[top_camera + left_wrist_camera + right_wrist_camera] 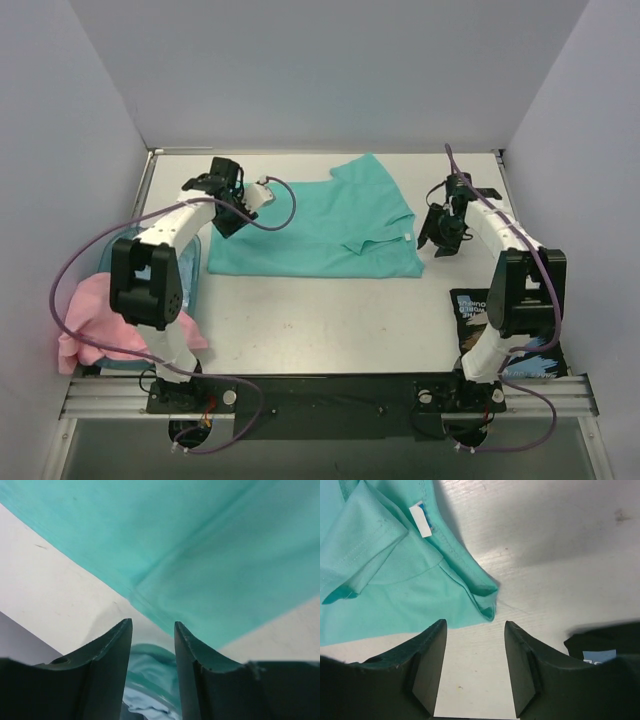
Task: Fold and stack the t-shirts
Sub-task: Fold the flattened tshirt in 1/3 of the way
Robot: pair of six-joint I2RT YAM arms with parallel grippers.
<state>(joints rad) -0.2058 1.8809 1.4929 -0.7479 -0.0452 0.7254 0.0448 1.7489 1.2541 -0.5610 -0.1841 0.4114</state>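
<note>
A teal-green t-shirt lies partly folded and flat on the table's middle, with a small white tag at its collar. My left gripper hovers over the shirt's left edge. In the left wrist view the left gripper is open, with nothing between its fingers, and the teal cloth lies beyond the tips. My right gripper hangs just off the shirt's right edge. That right gripper is also open over bare table, near the shirt's folded corner. A pale pink t-shirt is bunched at the far left.
A translucent blue tub stands by the left arm, with the pink shirt draped over its side. A black printed t-shirt lies at the right near the right arm's base. Purple cables loop from both arms. Walls enclose three sides of the table.
</note>
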